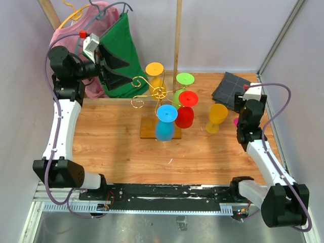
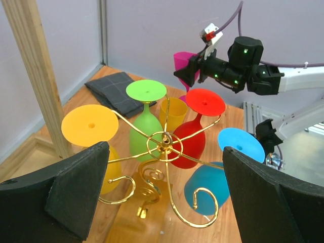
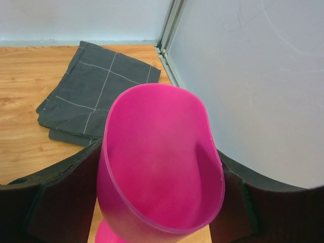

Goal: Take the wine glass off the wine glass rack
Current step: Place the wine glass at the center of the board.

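Rounded pink wine glass [image 3: 159, 167] (smooth, seemingly plastic).

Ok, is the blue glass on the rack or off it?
On: the blue glass hangs upside down, foot up, bowl down, from a gold arm of the rack.

Both arms [image 1: 62, 126] are white with black joints [image 1: 63, 63] and purple cables [image 1: 290, 96].
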Motion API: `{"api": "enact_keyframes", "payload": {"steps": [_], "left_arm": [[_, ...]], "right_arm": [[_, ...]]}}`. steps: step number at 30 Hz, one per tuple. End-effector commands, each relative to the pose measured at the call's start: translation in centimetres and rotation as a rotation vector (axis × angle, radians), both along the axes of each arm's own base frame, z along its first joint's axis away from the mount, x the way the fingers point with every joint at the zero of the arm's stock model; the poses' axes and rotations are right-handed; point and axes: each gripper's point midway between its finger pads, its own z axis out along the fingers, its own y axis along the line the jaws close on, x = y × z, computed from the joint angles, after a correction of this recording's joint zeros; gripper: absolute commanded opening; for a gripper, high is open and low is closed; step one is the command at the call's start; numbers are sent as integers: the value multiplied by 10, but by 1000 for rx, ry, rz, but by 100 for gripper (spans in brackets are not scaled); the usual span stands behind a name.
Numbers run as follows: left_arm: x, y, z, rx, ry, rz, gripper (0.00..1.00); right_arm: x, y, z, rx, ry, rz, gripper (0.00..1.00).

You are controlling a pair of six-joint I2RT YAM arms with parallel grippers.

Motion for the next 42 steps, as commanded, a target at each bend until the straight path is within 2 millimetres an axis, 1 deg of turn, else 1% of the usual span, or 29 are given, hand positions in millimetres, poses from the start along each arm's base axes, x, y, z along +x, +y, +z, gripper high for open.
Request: {"api": "enact_keyframes", "payload": {"steps": [1,3,11,16,22,30,42], "left_arm": [[0,1,9,-1,-19,5,99],[2,1,8,-2,-14,8,99],[7,1,2,1,-7,11,99],[7,2,-6,15,-1,17,99],[3,1,-15,20,6,22,99],[-1,0,-26,33,7,34,99],[-4,-6,-38,50,11,33,99]], "right_arm": [[10,2,15,-62,-100,-28,55],[12,3,12,-64,-114,-34,55],[13,1,-16,-43,-140,-67,54],[12,-1,-35,-11,-149,-94,54],[14,1,-43,-18,-166,-90,54],[21,9,-55,-30,-183,-64,54],[16,1,-72,-41,-209,-114,55]]}}
